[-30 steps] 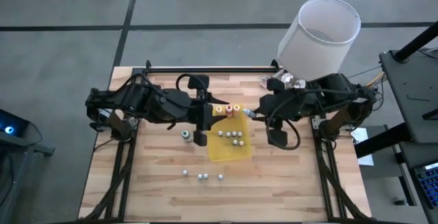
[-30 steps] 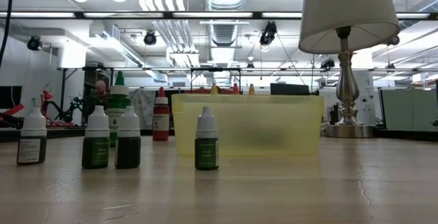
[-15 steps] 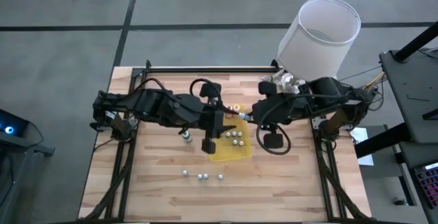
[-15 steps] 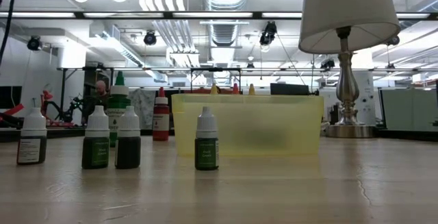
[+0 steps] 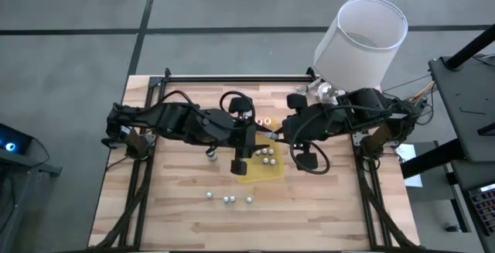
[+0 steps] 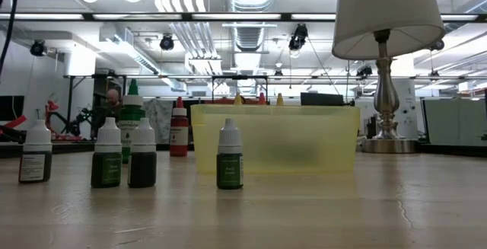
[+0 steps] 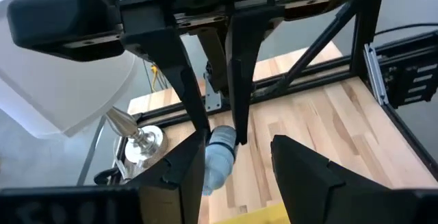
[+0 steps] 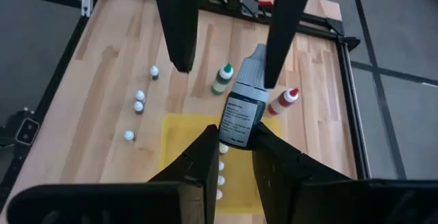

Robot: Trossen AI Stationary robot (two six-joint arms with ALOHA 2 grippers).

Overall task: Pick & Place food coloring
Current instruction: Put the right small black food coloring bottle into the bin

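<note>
The food coloring bottle in play (image 8: 241,111) has a dark label and a pale cap. It hangs in the air above the yellow tray (image 5: 269,176). My right gripper (image 8: 237,135) is shut on it; it comes in from the table's right (image 5: 272,135). My left gripper (image 7: 239,152) is open and faces it from the left (image 5: 257,138), one finger (image 8: 179,32) on each side of the cap (image 7: 220,145). Whether they touch the cap I cannot tell. Several more small bottles stand upright in the tray (image 5: 267,154). Neither gripper shows in the low view. My right gripper pinches the bottle's labelled body (image 8: 236,127), near its base, between its two fingers. The fingers come slanting down from the table's right and lie along the bottle. The bottle is lifted clear above the tray, and its cap points at the left gripper.
Four small bottles stand near the table's near edge (image 5: 228,199). A green-capped one (image 5: 209,155) stands left of the tray, and orange and red ones (image 5: 264,121) stand behind it. A lamp with a white shade (image 5: 362,36) stands at the far right corner. The low view shows the tray's wall (image 6: 281,146).
My left gripper has moved toward the table's right, over the tray. My right gripper, carrying the bottle, has moved a little left toward it. The two now meet above the tray, with the left fingers on either side of the bottle's cap.
</note>
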